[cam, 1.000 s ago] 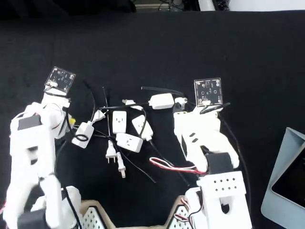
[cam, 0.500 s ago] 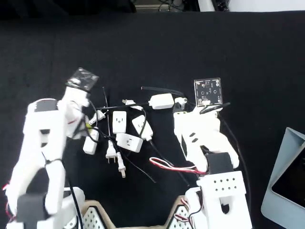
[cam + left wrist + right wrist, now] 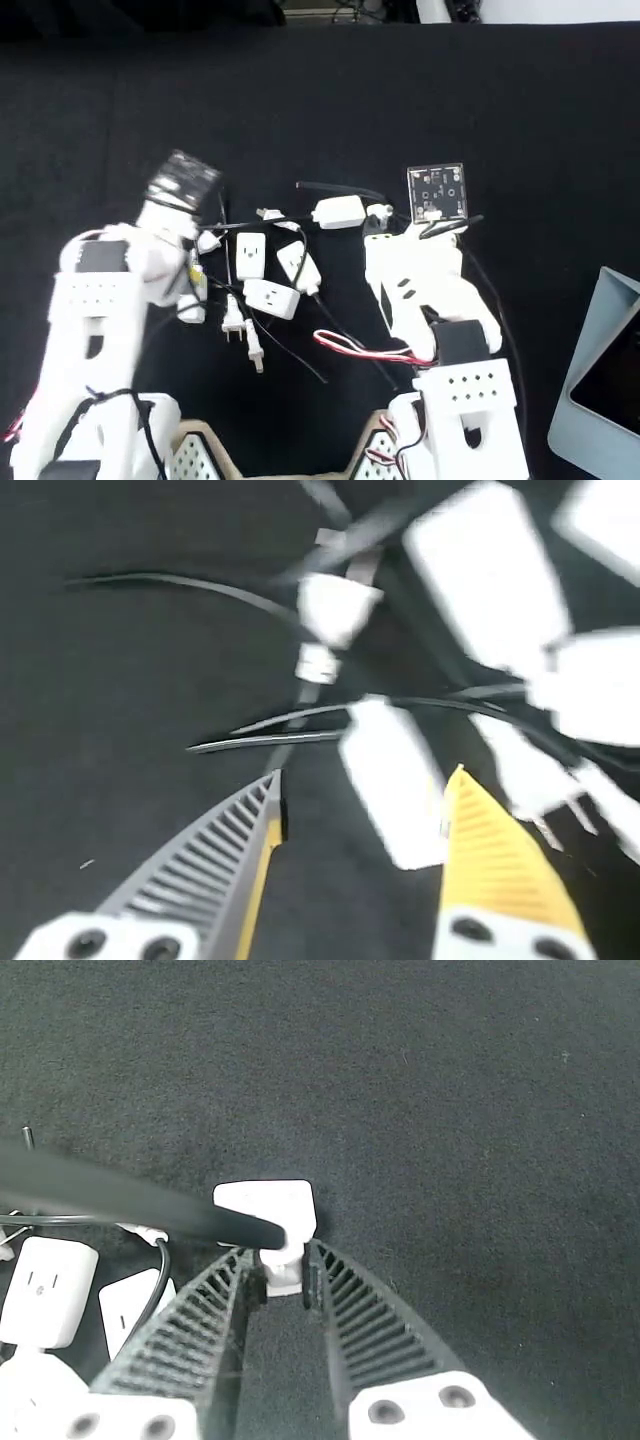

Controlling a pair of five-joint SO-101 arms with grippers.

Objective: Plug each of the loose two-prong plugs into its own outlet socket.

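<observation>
Right wrist view: right pincer [image 3: 283, 1260] nips the white plug [image 3: 265, 1205] — probably to steady it; left wrist view: left pincer [image 3: 365, 775], wide, straddles a white block [image 3: 395, 800].

My arms [image 3: 440, 290] are white, with red wires [image 3: 347, 346]; my ribbed fingers [image 3: 490, 850] are grey and yellow, screwed on.

A robotics lab bench: black cloth-covered table [image 3: 520, 110], two small white arms [image 3: 440, 290] with bare wiring [image 3: 350, 347]
</observation>
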